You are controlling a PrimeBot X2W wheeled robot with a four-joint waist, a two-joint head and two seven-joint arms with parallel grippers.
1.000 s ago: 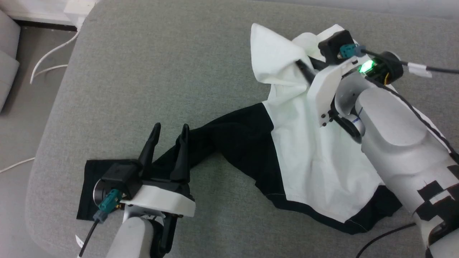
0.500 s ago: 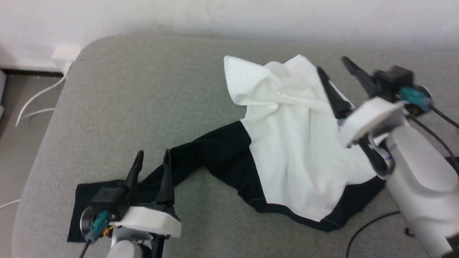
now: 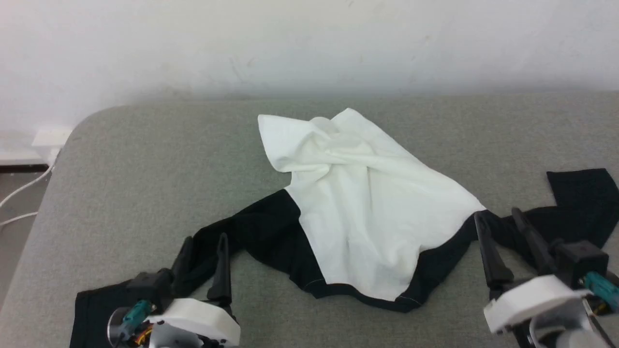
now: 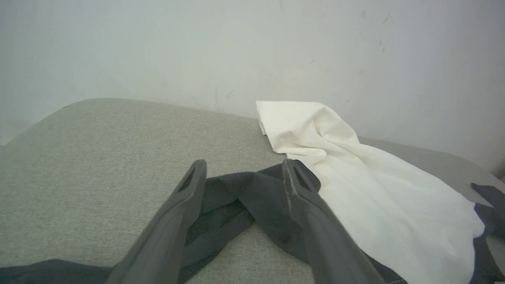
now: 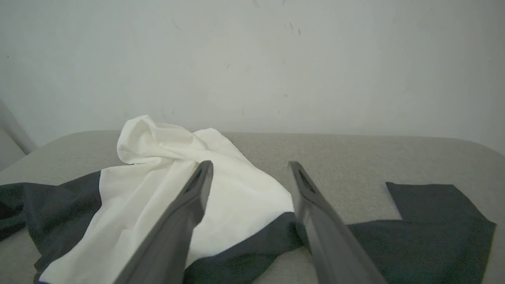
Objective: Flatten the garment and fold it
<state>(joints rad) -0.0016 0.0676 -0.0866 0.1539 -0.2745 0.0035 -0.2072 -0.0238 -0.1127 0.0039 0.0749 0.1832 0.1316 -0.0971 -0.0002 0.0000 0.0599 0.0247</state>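
Head view: the right end effector, which a second ago pinched the white body's far edge, has let go and pulled back, fingers spread, above the right black sleeve. The left end effector stays released over the left sleeve. The garment lies rumpled on the grey cushion, so flattening is probably unfinished.

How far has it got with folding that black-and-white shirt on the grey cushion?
Done: the white-bodied black-sleeved shirt lies on the grey cushion with its sleeves spread out to either side. In hand: nothing; the left gripper and right gripper are both open, each near a sleeve. Left: the white body is bunched and wrinkled at its far end, so it needs smoothing, and no fold has been made.
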